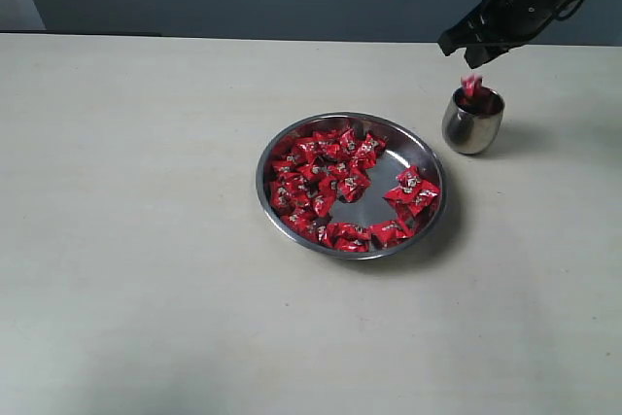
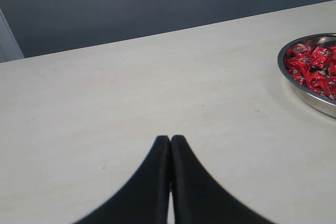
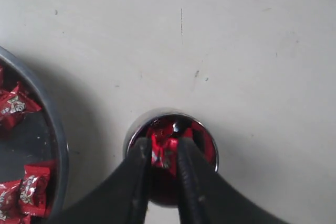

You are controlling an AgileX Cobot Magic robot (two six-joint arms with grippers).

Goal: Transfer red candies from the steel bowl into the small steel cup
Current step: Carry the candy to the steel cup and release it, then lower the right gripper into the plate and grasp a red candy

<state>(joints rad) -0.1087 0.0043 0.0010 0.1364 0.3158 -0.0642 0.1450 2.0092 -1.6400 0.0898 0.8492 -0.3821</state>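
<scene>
Your right gripper (image 3: 164, 148) hangs with jaws narrowly parted, one red candy (image 1: 471, 86) just below them at the mouth of the small steel cup (image 1: 473, 123), while some two dozen red candies (image 1: 321, 182) lie in the steel bowl (image 1: 374, 199) off to the side, and your left gripper (image 2: 170, 142) sits with jaws pressed together.

Soft, even light covers the pale counter (image 1: 146, 240); the steel bowl (image 1: 260, 177) and small steel cup (image 1: 473, 128) cast faint shadows to their right in the exterior view (soft-edged, shallow); both rims glint mildly; the right end effector (image 3: 164, 148) shows blurred close to its lens.
</scene>
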